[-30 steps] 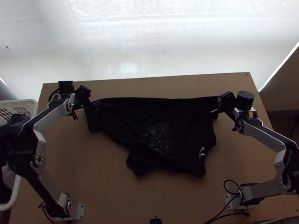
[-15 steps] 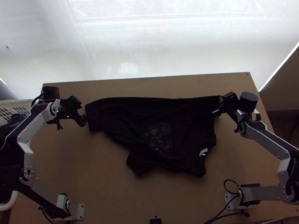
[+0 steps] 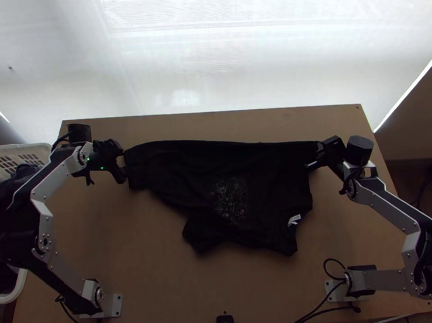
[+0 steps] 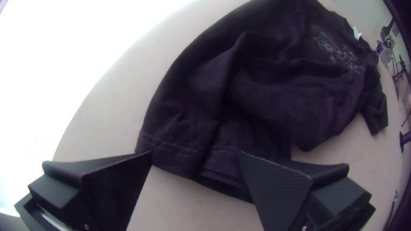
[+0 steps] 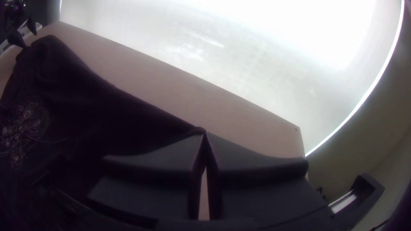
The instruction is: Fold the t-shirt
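The black t-shirt (image 3: 258, 182) lies on the table, its far edge nearly straight and its near side uneven, with a printed design and a white label. My left gripper (image 3: 123, 168) stands at the shirt's left end. In the left wrist view my left gripper (image 4: 195, 156) is open, its fingers apart at the stitched hem (image 4: 171, 149). At the shirt's far right corner is my right gripper (image 3: 314, 162); in the right wrist view my right gripper (image 5: 205, 134) is shut on the edge of the shirt (image 5: 107, 111).
A white basket (image 3: 39, 150) with dark cloth (image 3: 18, 179) stands beyond the table's left edge. Bare wood of the table (image 3: 139, 254) shows on the near side of the shirt. Cables (image 3: 319, 310) lie at the near edge.
The left gripper has backed off to the left from the shirt's left end, then come slightly back toward it. The right gripper has shifted slightly right.
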Motion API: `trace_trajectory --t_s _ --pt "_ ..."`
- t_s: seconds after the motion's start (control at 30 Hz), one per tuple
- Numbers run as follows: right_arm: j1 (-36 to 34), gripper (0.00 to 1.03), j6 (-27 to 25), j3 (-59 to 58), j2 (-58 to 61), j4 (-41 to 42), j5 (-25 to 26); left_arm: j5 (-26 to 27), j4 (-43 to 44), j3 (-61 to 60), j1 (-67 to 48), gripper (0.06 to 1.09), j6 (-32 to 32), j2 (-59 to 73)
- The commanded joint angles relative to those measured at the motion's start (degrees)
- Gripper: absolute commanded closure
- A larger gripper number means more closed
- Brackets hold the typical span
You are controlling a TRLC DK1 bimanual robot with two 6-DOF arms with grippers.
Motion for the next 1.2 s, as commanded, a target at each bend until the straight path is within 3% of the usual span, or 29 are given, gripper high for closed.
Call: trace_trajectory --t_s 0.0,0.23,0.37,0.4,0.43,0.47,0.5,0.53,1.03,1.17 --pt "-0.4 1.0 0.0 -0.9 -0.4 0.0 0.1 -1.2 3.2 2.3 -0.6 0.1 -0.8 4.3" --pt "-0.9 1.0 0.0 -1.4 -0.3 0.1 0.1 -2.6 4.7 5.9 -0.4 0.13 -0.6 8.2" --pt "-0.8 1.0 0.1 -1.7 -0.1 0.2 0.1 -2.6 4.7 7.1 -0.3 0.46 -0.2 9.2" --pt "-0.6 1.0 0.1 -1.9 -0.1 0.3 0.1 -2.6 4.8 7.3 -0.3 0.47 -0.2 9.2" --pt "-0.6 1.0 0.1 -1.9 -0.1 0.3 0.1 -2.6 4.8 7.6 -0.4 0.45 -0.4 9.1" --pt "-0.5 1.0 0.1 -2.0 0.0 0.3 0.1 -2.6 4.7 7.7 -0.3 0.34 -0.4 9.0" --pt "-0.4 1.0 0.1 -2.0 0.0 0.4 0.1 -2.6 4.7 7.9 -0.2 0.16 -0.5 8.8" --pt "-0.4 1.0 0.1 -1.9 0.2 0.4 0.1 -2.6 4.6 8.3 -0.1 0.1 -0.6 8.8" --pt "0.0 1.0 0.5 -1.5 1.7 0.8 0.1 -2.6 4.3 11.3 1.8 0.1 -1.4 7.7" --pt "0.0 1.0 0.4 -1.6 1.6 0.8 0.1 -2.6 0.3 12.6 1.0 0.1 -2.2 7.7"
